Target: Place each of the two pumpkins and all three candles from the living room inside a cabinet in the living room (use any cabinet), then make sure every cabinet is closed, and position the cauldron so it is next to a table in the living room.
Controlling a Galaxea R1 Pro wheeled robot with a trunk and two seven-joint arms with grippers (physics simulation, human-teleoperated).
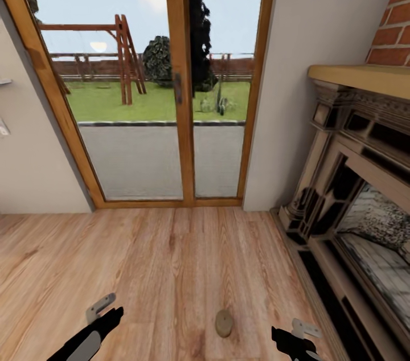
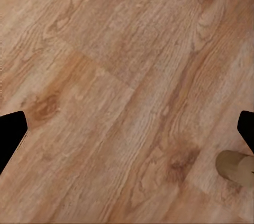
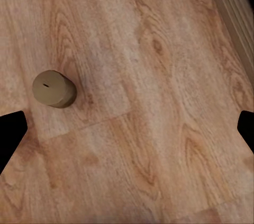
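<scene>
Currently one candle (image 1: 224, 323) stands upright on the wood floor (image 1: 171, 258) at six o'clock — between the left gripper (image 1: 105, 308) and right gripper (image 1: 296, 333), touching neither. Both grippers are spread, holding nothing. Beyond: fireplace (image 1: 353, 201) at three o'clock, glass doors (image 1: 165, 82) at twelve.

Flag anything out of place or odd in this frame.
One candle stands upright on the bare wooden floor between the left gripper and right gripper, near the fireplace. Both grippers hang open and empty. Nothing looks spilled or damaged.
</scene>
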